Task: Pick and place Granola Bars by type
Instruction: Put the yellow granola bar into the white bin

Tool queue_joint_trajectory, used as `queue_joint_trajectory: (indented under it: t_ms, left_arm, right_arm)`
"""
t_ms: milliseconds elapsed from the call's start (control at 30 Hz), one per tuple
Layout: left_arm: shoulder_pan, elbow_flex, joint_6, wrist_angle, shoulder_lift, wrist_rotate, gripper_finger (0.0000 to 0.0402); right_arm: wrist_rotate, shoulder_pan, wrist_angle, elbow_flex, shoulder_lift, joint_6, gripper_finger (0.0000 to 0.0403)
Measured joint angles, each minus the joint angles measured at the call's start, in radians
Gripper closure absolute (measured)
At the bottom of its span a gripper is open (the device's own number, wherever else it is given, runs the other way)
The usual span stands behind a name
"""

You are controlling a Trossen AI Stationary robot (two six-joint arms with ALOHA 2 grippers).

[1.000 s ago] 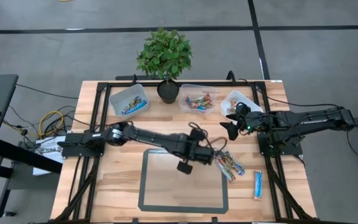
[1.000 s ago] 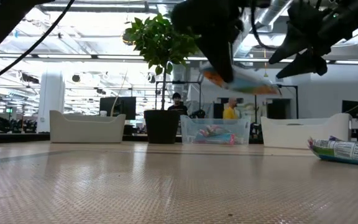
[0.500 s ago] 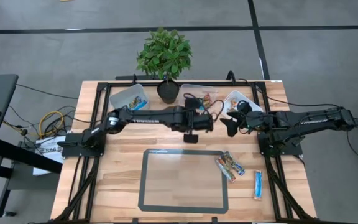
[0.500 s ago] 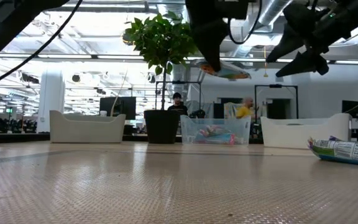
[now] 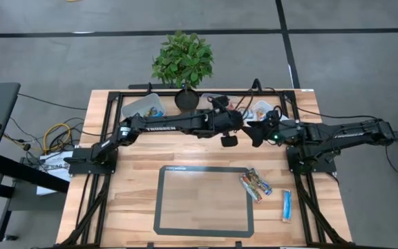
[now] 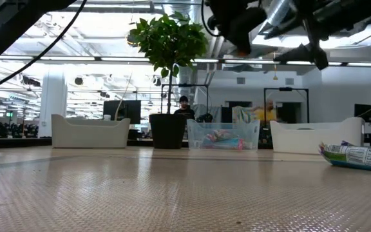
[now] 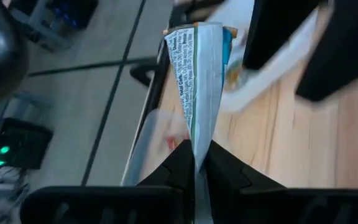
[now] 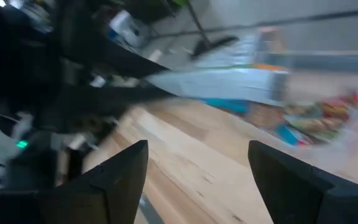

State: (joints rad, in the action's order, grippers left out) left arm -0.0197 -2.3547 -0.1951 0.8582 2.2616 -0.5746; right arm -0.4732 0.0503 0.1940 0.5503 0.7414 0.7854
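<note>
My left gripper (image 7: 195, 163) is shut on a granola bar (image 7: 199, 81) with a silver, blue and orange wrapper. It holds the bar high over the table's far side, near the middle tub (image 5: 216, 102) and the right tub (image 5: 262, 111). My right gripper (image 8: 197, 186) stands open just to the right (image 5: 256, 133), with nothing between its fingers, and it faces the held bar (image 8: 229, 81). Multicoloured bars (image 5: 254, 185) and one blue bar (image 5: 287, 205) lie flat on the table at the near right. My left gripper pinches one end of the bar (image 7: 195, 146) between its two fingertips. The fingers reach out from the table's left and slant downward. The bar sticks straight out beyond the fingertips, edge-on between them, lifted clear of the table and the tubs.
A potted plant (image 5: 183, 66) stands at the far edge between the left tub (image 5: 144, 109) and the middle tub. A dark-framed mat (image 5: 202, 199) lies at the table's near centre. The two arms nearly meet over the far right. People show in the room behind (image 6: 184, 106).
My left gripper, still shut on the bar, has risen from beside the loose bars near the mat's right side. It has swung to the table's far side by the tubs, and its wrist has rolled. My right gripper has turned a little where it was.
</note>
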Motion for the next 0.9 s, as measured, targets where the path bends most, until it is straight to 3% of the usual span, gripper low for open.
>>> queue_joint_trajectory:
  t_ms: [267, 600, 900]
  left_arm:
    - [0.006, 0.000, -0.001, -0.126, 0.000, 0.067, 0.0378]
    - [0.011, 0.000, -0.045, -0.151, -0.005, -0.027, 0.0383]
    - [0.024, -0.001, -0.058, -0.173, -0.036, -0.035, 0.0376]
  right_arm:
    - [0.000, -0.009, -0.209, 0.000, 0.000, -0.129, 0.0131]
    - [0.004, -0.041, -0.188, 0.000, 0.000, -0.131, 0.0131]
    - [0.000, -0.109, -0.233, 0.000, -0.001, -0.168, 0.0131]
